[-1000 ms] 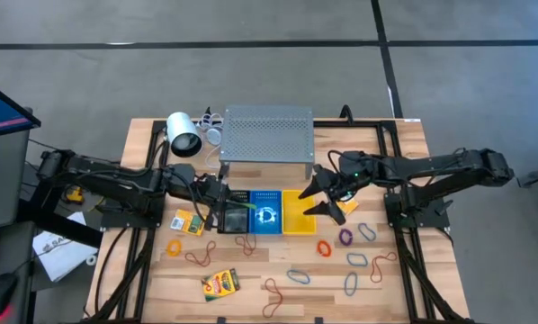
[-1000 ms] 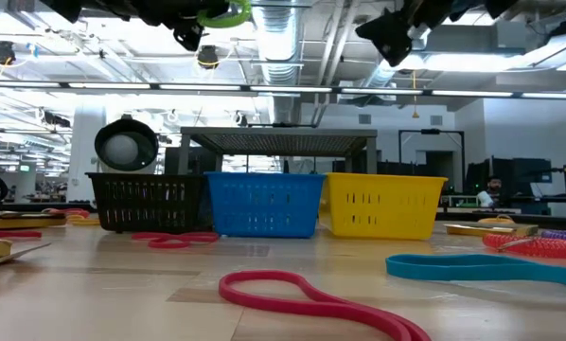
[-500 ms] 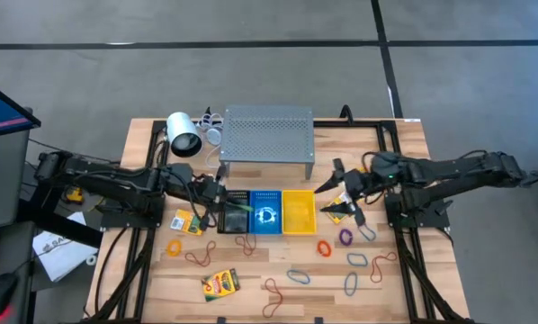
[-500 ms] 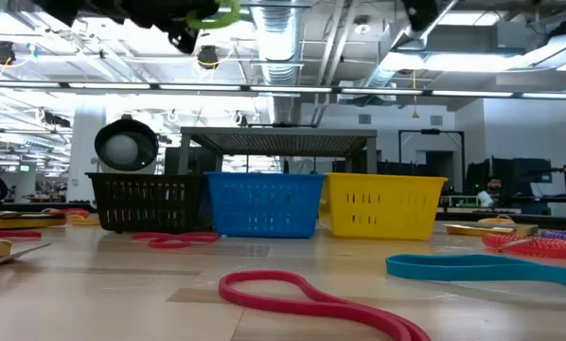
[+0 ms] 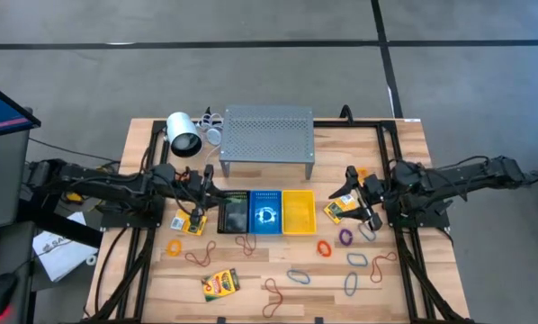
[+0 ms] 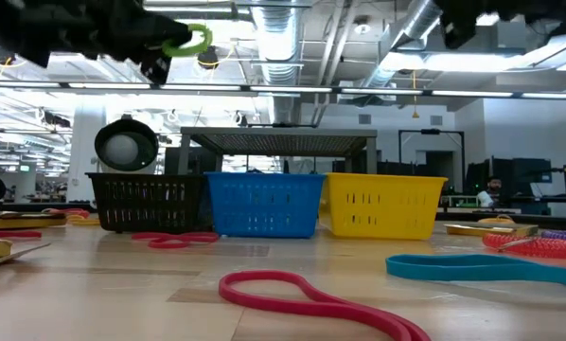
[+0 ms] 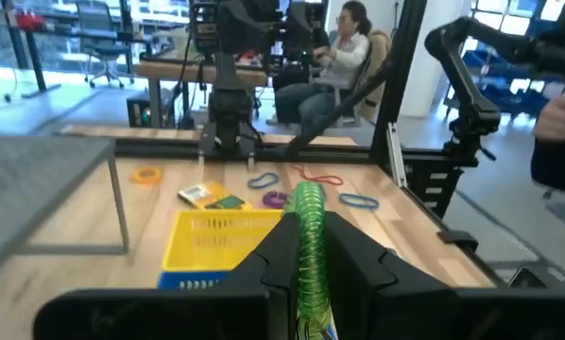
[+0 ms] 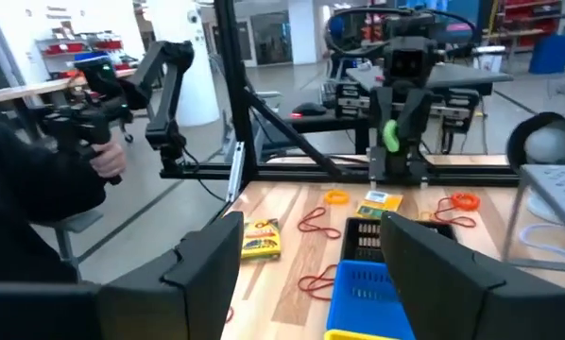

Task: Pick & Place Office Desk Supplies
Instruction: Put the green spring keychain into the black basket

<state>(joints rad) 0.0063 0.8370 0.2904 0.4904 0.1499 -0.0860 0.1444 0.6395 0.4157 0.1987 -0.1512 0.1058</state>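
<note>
My left gripper hangs above the table just left of the black basket and is shut on a green coiled rubber band; the low view shows that green band high above the table. My right gripper is open and hovers over a yellow-and-green crayon box lying flat right of the yellow basket. Two more crayon boxes and loose bands, among them an orange one and a purple one, lie on the wood. My left gripper pinches the green band between its two fingers, which point roughly toward the table's right side. A loop of the band sticks out past the fingertips. The band is lifted clear of the table.
Black, blue and yellow baskets stand side by side at mid table, with the grey perforated shelf behind them and a white cylinder to its left. A person sits beyond the table in the left wrist view.
My left gripper has carried the green band from above the black basket toward the table's left edge and a little lower, staying shut on it. My right gripper has moved from above the yellow basket toward the table's right edge and now sits over the crayon box.
</note>
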